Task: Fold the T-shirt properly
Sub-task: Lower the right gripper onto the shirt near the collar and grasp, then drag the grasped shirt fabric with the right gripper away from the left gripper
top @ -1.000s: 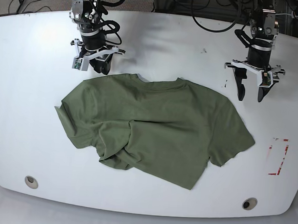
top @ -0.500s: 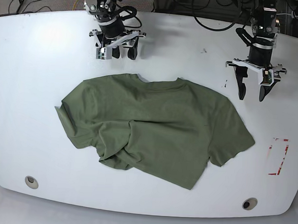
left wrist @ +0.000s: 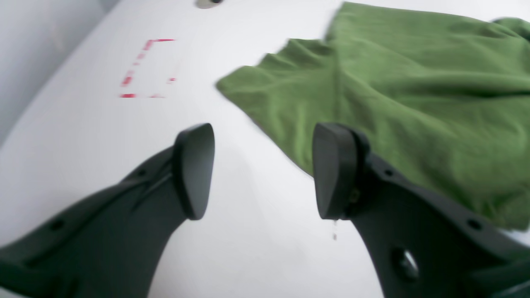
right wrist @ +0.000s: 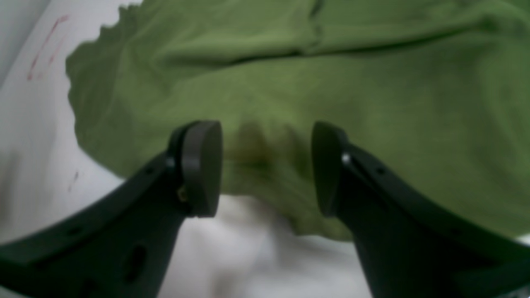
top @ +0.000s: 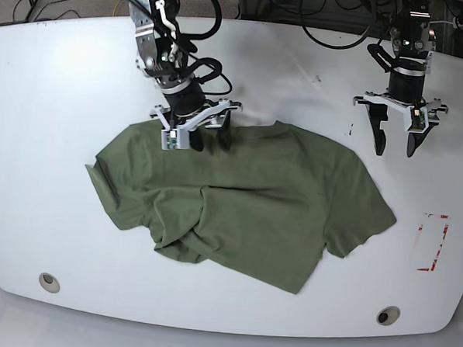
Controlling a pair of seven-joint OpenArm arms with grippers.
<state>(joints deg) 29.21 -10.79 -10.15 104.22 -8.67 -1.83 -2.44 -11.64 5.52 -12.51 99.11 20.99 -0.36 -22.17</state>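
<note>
The olive-green T-shirt (top: 253, 198) lies rumpled on the white table (top: 47, 133), neck toward the back and the lower left part folded over itself. My right gripper (top: 210, 144) hovers open at the neck edge. In the right wrist view the right gripper (right wrist: 265, 169) has its jaws apart over the T-shirt (right wrist: 331, 62), with nothing gripped. My left gripper (top: 395, 149) hangs open above bare table, just behind the T-shirt's right shoulder. The left wrist view has the left gripper (left wrist: 263, 169) empty, with the T-shirt (left wrist: 414, 82) and its sleeve ahead to the right.
A red dashed rectangle (top: 432, 242) is marked on the table near the right edge, also seen as the red marking (left wrist: 145, 68). Two round holes (top: 49, 281) (top: 388, 315) sit near the front edge. Cables run behind the table.
My right gripper has travelled from the back left of the table forward and right to the T-shirt's neck, and its jaws have opened wider. The left gripper has stayed put.
</note>
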